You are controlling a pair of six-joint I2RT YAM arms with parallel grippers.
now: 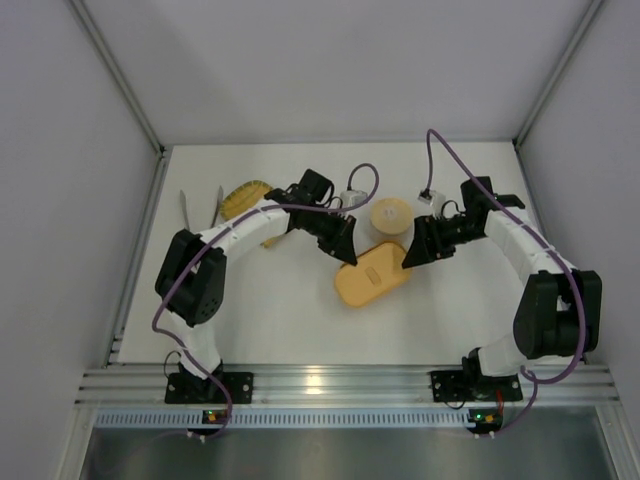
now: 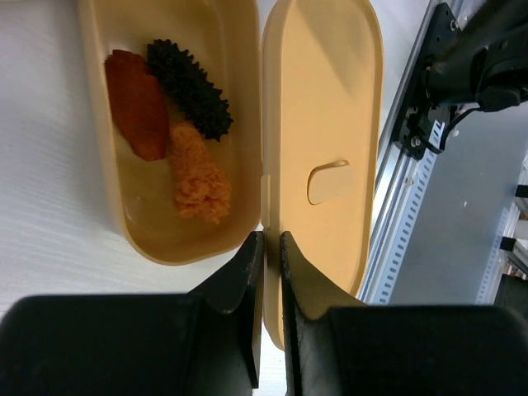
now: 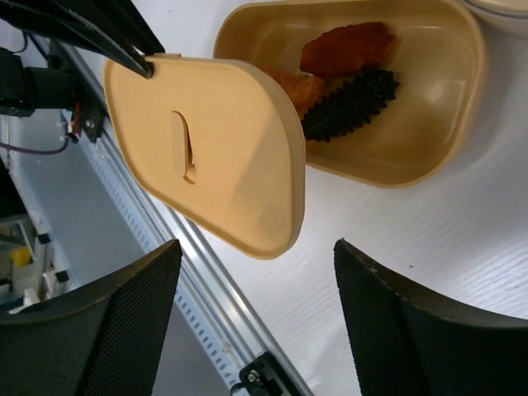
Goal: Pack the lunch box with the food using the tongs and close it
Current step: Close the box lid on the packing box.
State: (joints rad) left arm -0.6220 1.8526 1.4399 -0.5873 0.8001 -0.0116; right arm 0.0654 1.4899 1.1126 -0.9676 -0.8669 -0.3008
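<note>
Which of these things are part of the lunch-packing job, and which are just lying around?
Part of the job:
- lunch box
- lid, gripped at its edge by the left end effector
- food pieces inside the box
- tongs

Just lying about:
- round lidded bowl
- woven yellow tray

Left tool [image 2: 272,252] pinched shut; right tool [image 3: 257,247] spread wide.

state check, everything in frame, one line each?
box: open, food inside
lid: up on edge beside box, not shut, pinched by left tool
food: three pieces, all in box
tongs: lying on table, unheld
bowl: covered
left tool: shut on lid's rim
right tool: open, empty
</note>
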